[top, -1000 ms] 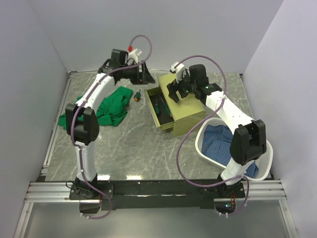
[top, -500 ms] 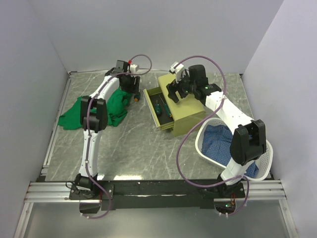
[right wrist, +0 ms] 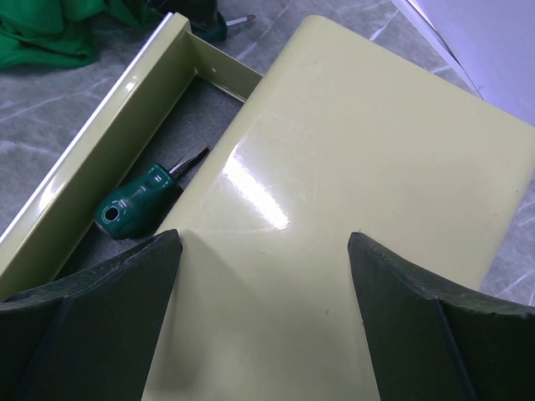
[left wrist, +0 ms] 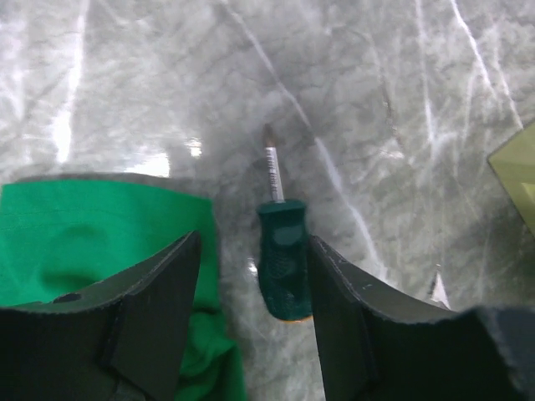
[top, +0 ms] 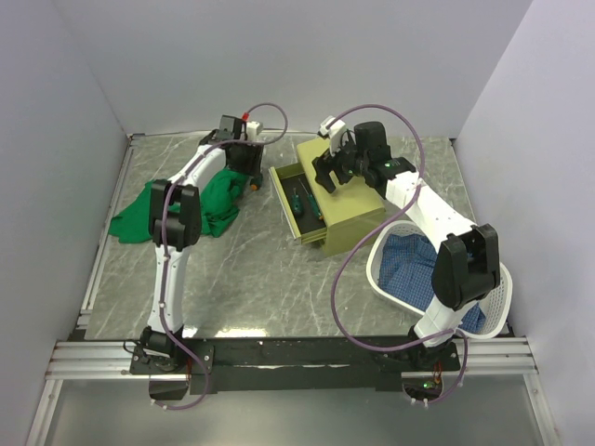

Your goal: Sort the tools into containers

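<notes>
A green-handled screwdriver [left wrist: 284, 259] lies on the marble table beside the green cloth's edge; it also shows in the top view [top: 256, 183]. My left gripper [left wrist: 255, 242] is open and low over it, with a finger on each side of the handle, not touching. The olive-yellow chest [top: 353, 204] has one drawer [top: 284, 209] pulled out, holding green-handled screwdrivers [top: 297, 200]; one of them shows in the right wrist view [right wrist: 138, 207]. My right gripper [right wrist: 263, 238] is open and empty, hovering over the chest's top [right wrist: 359, 159]. The hammer and hex keys are out of view.
The green cloth [top: 186, 204] lies bunched at the left, right next to my left gripper [top: 245, 170]. A white basket [top: 386, 274] with blue fabric stands at the right, by the chest's corner. Walls close in the back and both sides.
My left gripper has swung from the back wall down to the screwdriver by the cloth, then begun to close. The right arm has not moved.
</notes>
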### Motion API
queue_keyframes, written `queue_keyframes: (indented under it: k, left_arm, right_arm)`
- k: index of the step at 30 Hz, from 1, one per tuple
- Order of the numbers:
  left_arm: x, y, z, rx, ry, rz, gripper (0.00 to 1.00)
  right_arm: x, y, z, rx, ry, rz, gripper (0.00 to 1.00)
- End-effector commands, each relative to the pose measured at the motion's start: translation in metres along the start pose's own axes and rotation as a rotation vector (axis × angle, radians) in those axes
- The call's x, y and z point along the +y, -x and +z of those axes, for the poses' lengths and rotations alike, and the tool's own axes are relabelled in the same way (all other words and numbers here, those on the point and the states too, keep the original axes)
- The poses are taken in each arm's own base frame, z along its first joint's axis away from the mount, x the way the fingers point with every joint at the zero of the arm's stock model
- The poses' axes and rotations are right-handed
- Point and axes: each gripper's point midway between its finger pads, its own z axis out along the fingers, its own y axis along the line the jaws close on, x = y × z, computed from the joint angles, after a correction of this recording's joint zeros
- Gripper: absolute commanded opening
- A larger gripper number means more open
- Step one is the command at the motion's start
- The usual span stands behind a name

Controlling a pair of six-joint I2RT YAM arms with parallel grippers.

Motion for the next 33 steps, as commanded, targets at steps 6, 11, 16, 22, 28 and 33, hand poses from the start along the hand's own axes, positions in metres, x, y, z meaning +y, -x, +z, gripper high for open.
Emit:
queue_keyframes:
  k: [6,11,16,22,28,33]
  left_arm:
    - [-0.033,-0.011,-0.003,0.062,-0.016,0.031,0.55]
    - [-0.032,-0.036,0.003,0.135,-0.001,-0.048,0.47]
    - [-0.024,-0.051,-0.002,0.175,0.031,-0.089,0.41]
    - [-0.025,-0.06,-0.022,0.196,-0.062,-0.136,0.11]
    - [-0.028,-0.012,-0.107,0.009,-0.097,-0.266,0.01]
    - [-0.084,0.027,-0.175,-0.153,-0.344,-0.304,0.01]
  right_arm:
    - [0.026,-0.119,0.002,0.407,0.071,0.06,0.89]
    - [0.026,-0.12,0.003,0.407,0.073,0.061,0.89]
    - [0.026,-0.118,0.001,0.404,0.074,0.056,0.89]
    - [0.024,-0.114,0.002,0.393,0.067,0.052,0.89]
    - [0.025,-0.119,-0.004,0.405,0.059,0.042,0.89]
    - [0.025,-0.12,-0.006,0.408,0.058,0.037,0.89]
